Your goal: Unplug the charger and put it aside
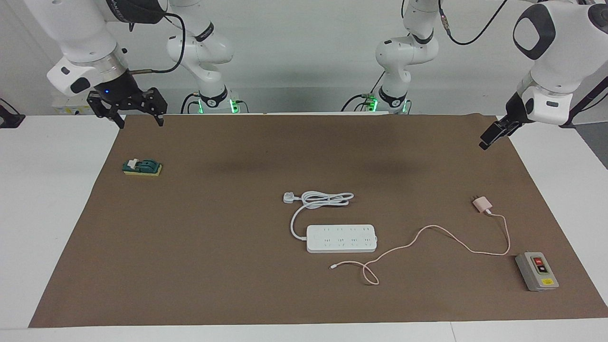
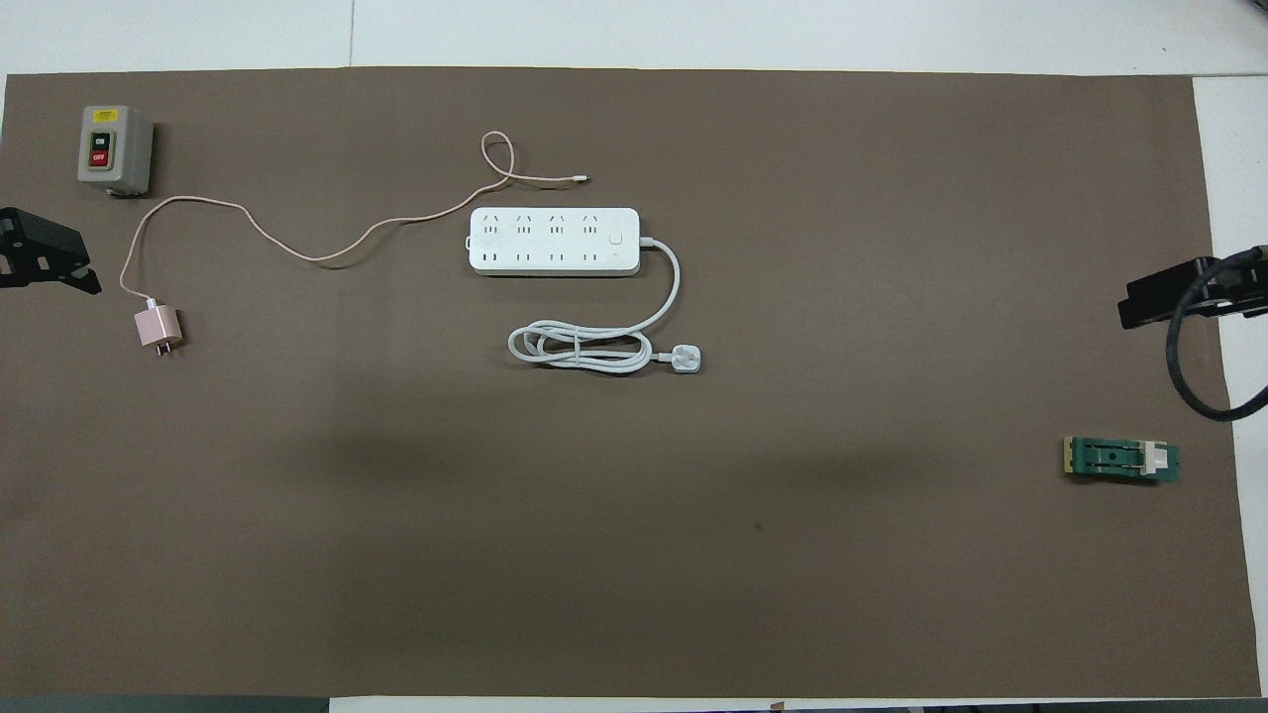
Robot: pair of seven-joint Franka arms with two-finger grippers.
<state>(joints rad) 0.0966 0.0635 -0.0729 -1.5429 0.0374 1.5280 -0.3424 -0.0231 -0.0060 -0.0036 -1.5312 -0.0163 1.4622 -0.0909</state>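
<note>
Left gripper (image 2: 45,259): cut off by the overhead view's edge, finger gap unreadable.
Right gripper (image 2: 1184,294): also edge-cropped there, partly covered by its own cable.
Box (image 1: 537,271) label: too small to read.

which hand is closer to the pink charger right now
Left. The left hand hangs over the mat's edge at the charger's end of the table. The right hand waits over the mat's edge at the right arm's end, by the green block.
</note>
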